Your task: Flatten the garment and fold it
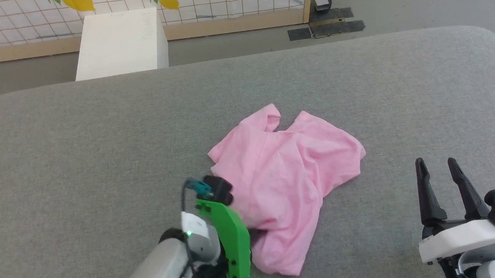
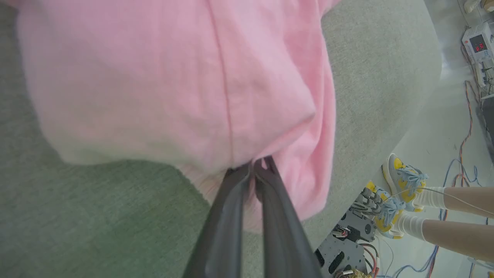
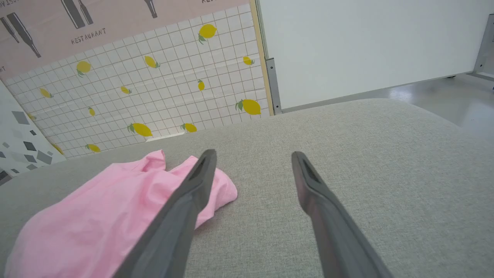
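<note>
Left jaws, seen up close in the left wrist view, pinch shut on an edge of the garment (image 2: 173,77), while right jaws gape empty at its 4 o'clock above the desk (image 1: 54,150).

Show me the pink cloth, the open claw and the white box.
pink garment (image 1: 284,162), head view: middle of the cloth.
right gripper (image 1: 434,161), head view: midway between its spread fingertips.
white box (image 1: 120,43), head view: its top face.

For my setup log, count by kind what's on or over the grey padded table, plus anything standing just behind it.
Light pink soft knit garment: 1
Dark-fingered robot hands: 2 (left hand shut on the garment, right hand open)
White rectangular box behind the grey padded table: 1
Total: 4
</note>
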